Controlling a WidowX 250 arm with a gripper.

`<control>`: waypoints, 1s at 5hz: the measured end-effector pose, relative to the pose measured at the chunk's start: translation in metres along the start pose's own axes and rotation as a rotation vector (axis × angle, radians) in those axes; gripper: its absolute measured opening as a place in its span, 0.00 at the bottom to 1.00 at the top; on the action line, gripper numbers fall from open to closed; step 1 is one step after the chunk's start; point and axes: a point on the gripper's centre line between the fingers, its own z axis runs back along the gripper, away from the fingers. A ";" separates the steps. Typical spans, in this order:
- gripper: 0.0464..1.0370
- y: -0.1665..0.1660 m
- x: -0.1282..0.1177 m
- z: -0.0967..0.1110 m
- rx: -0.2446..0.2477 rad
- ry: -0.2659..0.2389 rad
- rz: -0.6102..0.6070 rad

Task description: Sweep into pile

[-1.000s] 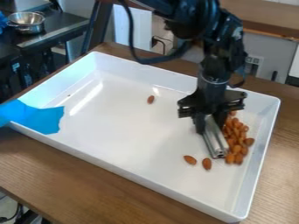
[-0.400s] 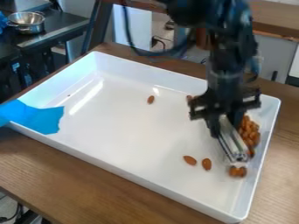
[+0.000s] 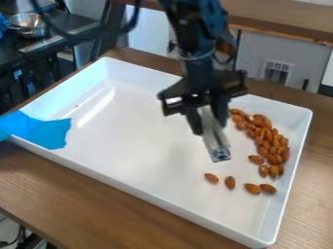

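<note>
Slim, silvery metal bar is pinched by black gripper over smooth white tray; oval brown almonds are clustered in a curved band.

The tray is resting on the table. Inside, almonds are lying near the right wall. The gripper is hanging above, left of them. Tape is overlapping the tray's left corner.
</note>
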 end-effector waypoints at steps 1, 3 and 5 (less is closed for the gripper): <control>0.33 0.022 -0.006 -0.009 0.080 -0.008 0.107; 0.33 0.029 -0.021 -0.024 0.108 -0.048 0.245; 0.33 0.024 -0.029 -0.046 0.144 -0.092 0.244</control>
